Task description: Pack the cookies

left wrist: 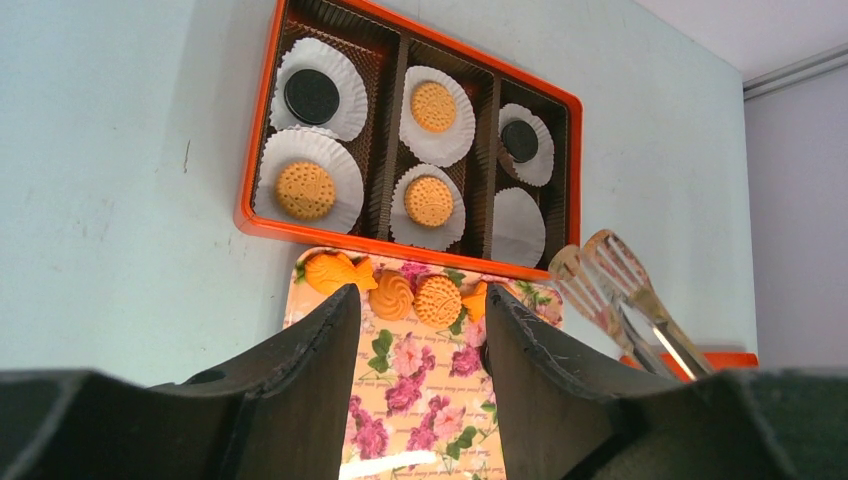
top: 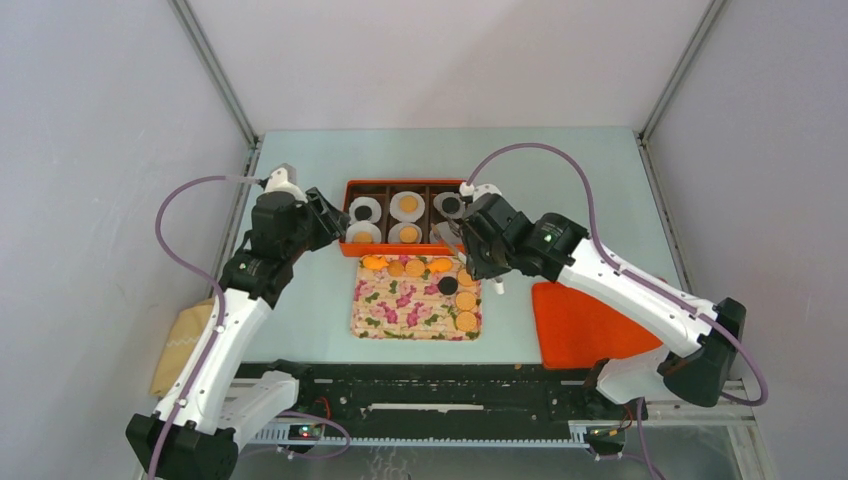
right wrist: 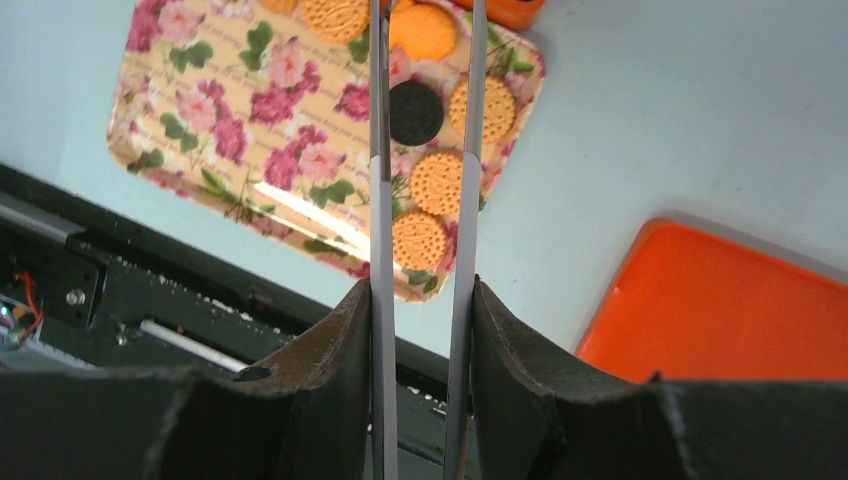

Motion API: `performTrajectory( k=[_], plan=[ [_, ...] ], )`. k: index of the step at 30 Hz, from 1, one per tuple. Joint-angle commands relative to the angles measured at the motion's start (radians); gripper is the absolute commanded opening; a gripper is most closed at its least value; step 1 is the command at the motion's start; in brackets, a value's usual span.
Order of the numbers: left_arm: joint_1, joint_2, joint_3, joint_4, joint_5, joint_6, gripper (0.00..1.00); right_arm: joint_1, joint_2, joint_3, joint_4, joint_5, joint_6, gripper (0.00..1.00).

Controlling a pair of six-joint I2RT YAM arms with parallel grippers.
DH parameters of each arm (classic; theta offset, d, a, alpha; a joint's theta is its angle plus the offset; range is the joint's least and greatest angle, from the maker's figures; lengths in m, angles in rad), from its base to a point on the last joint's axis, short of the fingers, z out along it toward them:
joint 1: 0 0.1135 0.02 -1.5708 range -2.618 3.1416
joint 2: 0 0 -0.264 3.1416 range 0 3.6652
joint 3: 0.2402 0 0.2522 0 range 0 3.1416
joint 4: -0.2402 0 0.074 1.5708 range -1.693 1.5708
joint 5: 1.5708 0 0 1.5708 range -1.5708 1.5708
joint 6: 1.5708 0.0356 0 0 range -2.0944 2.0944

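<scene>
Top external view: an orange box sits mid-table with white paper cups in its compartments. A floral tray lies just beside its near edge, so we read the short hop between them as deliberate. Loose cookies lie along the tray's far and right sides. An orange lid rests well off to the right, out of the working path. The left gripper hovers at the box's left end, and the right gripper hangs over the tray's far right corner. Left wrist view: the left jaws stand apart with nothing between them. Five cups carry one cookie each, three golden and two black. The near-right cup is bare, and we judge it the next target. The tips of the metal tongs show at the right, near that cup. Right wrist view: the right fingers press on both arms of the tongs, clamped on them, likely because they pick finer than the broad pads. The arms frame a black cookie on the tray. The tips run out of frame, so we cannot tell whether they touch it.
</scene>
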Motion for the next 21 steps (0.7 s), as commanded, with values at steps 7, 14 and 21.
performTrajectory(
  k=[7,14,21],
  plan=[
    [0.006,0.005,-0.023,0.022,0.014,-0.003,0.54,0.12,-0.077,-0.099,0.029,-0.064,0.061,0.22],
    [0.006,-0.02,-0.034,0.017,0.014,-0.004,0.54,0.203,-0.022,-0.144,0.001,-0.006,0.133,0.3],
    [0.006,-0.014,-0.036,0.024,0.037,-0.006,0.54,0.202,-0.04,-0.196,-0.005,0.056,0.157,0.35]
  ],
)
